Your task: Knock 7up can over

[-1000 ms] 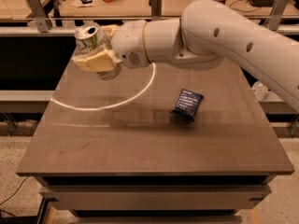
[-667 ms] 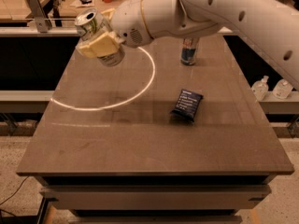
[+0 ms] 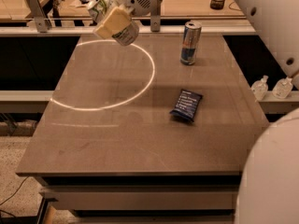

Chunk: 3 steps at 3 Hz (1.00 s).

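Note:
The 7up can (image 3: 101, 3), white and green with a silver top, is tilted in the air above the far left corner of the table (image 3: 117, 139). My gripper (image 3: 115, 21) is shut on it; a yellowish finger (image 3: 112, 22) covers the middle of the can, and the can's lower end (image 3: 127, 34) sticks out below. The white arm reaches in from the top right.
A tall slim blue-and-silver can (image 3: 190, 43) stands upright at the far right of the table. A dark blue snack packet (image 3: 186, 105) lies right of centre. A ring of light (image 3: 140, 85) marks the left half. Two small bottles (image 3: 259, 87) sit on a ledge at right.
The arm has lifted away toward the far side with the 7up can in the gripper. The blue-and-silver can, hidden by the arm at first, now shows in full.

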Each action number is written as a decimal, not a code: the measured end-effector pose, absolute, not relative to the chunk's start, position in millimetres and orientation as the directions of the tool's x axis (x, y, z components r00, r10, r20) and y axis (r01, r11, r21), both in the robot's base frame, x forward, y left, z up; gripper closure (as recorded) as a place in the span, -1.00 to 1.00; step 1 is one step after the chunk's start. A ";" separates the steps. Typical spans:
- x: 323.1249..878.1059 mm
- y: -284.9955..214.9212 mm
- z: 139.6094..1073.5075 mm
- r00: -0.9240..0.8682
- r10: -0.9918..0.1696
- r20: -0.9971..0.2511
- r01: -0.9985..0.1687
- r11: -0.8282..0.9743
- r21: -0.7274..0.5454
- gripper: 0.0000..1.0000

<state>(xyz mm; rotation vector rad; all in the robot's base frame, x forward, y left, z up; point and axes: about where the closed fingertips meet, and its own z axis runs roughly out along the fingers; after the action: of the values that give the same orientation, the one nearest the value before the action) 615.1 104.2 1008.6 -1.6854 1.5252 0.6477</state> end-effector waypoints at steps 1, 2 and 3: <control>600.7 94.3 1003.0 0.191 -0.685 -0.703 -0.981 -0.104 -0.165 1.00; 563.8 77.0 986.6 0.230 -0.765 -0.601 -0.970 -0.230 -0.079 1.00; 535.5 59.0 976.0 0.250 -0.830 -0.499 -0.960 -0.279 -0.017 1.00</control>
<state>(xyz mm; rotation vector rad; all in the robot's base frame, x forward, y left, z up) 535.5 59.0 976.0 -2.2090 1.6507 0.5758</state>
